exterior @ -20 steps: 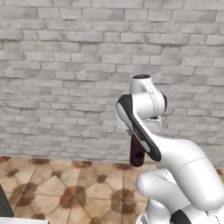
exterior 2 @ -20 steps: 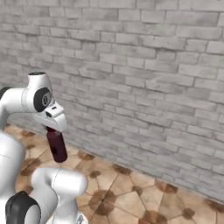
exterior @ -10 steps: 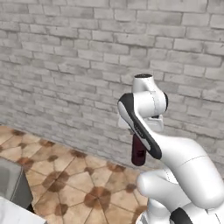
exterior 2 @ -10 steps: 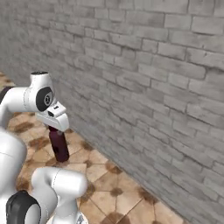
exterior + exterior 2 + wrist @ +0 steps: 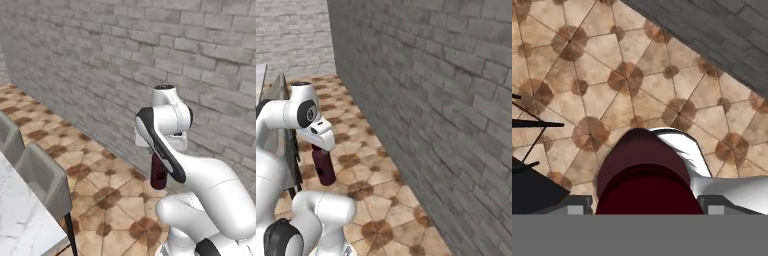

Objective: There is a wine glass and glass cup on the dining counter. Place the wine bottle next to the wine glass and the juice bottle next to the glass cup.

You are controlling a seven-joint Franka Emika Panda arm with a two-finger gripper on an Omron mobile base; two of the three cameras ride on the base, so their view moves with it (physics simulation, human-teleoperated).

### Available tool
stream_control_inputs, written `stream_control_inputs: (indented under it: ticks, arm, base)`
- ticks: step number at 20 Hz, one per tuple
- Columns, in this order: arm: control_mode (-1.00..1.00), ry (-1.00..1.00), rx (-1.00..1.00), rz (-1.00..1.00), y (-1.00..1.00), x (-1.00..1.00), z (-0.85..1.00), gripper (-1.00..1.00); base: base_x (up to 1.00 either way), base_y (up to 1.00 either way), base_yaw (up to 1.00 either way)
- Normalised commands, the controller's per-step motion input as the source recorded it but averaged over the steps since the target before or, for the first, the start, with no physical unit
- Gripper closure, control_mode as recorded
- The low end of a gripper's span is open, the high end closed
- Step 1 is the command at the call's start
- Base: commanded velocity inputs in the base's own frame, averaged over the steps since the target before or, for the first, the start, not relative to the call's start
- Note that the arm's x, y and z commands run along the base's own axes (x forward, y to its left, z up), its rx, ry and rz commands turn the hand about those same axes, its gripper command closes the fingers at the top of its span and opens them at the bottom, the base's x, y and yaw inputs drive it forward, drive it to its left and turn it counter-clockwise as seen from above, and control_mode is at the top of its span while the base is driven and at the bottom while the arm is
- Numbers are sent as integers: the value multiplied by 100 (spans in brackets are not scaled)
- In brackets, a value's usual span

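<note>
My gripper (image 5: 159, 156) is shut on the juice bottle (image 5: 158, 173), a stubby dark maroon bottle that hangs upright below the hand, well above the tiled floor. From the right base view the juice bottle (image 5: 323, 165) hangs under the gripper (image 5: 320, 149) beside my arm. The hand view looks down the juice bottle (image 5: 643, 172), with the gripper (image 5: 643, 208) clamped around its top. A corner of the white marble dining counter (image 5: 19, 222) lies at the lower left. The wine glass, glass cup and wine bottle are out of view.
Two grey chairs (image 5: 44, 181) stand along the counter's edge, and one chair back (image 5: 283, 120) shows behind my arm. A grey brick wall (image 5: 100, 65) runs close by on the far side. Brown patterned floor tiles (image 5: 381, 200) lie between the wall and the counter.
The whole picture has shifted as the base turns: the brick wall slides past, and the counter corner and chairs have come into view. The bottle stays in the gripper.
</note>
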Motion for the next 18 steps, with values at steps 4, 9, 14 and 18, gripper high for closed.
stream_control_inputs:
  ticks: [4, 9, 14, 18]
  arm:
    - [100, 0, 0, 0, 0, 0, 0, 100]
    - [100, 0, 0, 0, 0, 0, 0, 100]
    - [100, 0, 0, 0, 0, 0, 0, 100]
    - [100, 0, 0, 0, 0, 0, 0, 100]
  base:
    - [64, -9, 54]
    - [67, -20, 37]
    - [71, -36, 16]
    - [76, -44, 4]
